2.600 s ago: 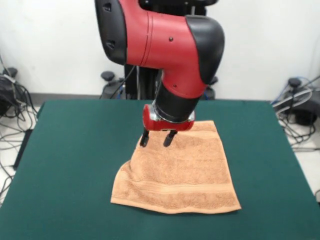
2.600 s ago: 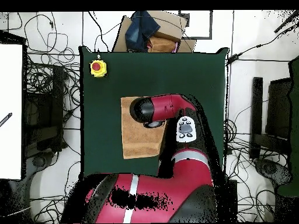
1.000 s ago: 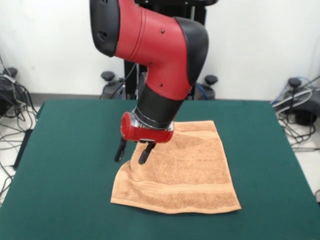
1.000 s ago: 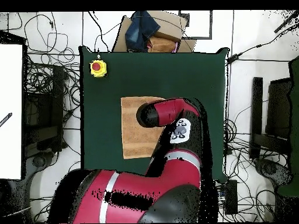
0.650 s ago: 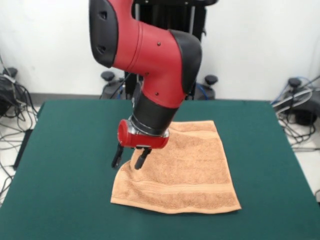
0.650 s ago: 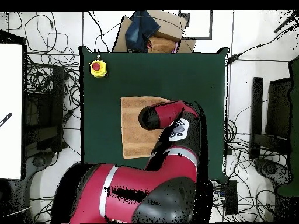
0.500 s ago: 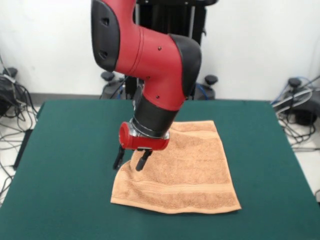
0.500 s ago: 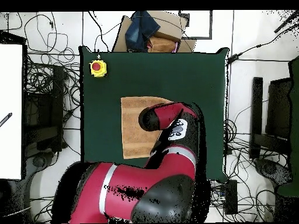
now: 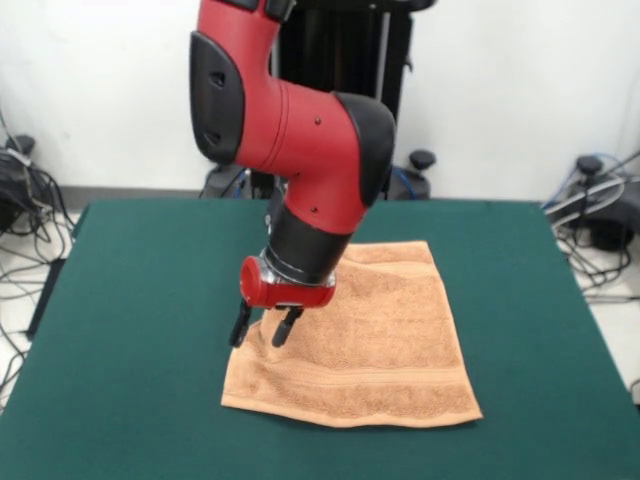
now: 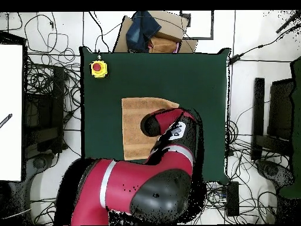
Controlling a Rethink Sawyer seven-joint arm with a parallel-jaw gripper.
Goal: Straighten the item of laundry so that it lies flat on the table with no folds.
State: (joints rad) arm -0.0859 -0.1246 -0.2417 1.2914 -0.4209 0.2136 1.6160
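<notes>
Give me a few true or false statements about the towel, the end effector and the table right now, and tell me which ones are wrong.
1. The towel lies on a dark green table. True.
2. The end effector is at the towel's left edge in the front view. True.
3. The end effector is shut on the towel and holds it up off the table. False: its fingers are apart and the towel lies on the table.
4. A yellow box with a red button sits near a table corner. True.
5. The towel hangs over the table's edge. False: it lies wholly on the top.
</notes>
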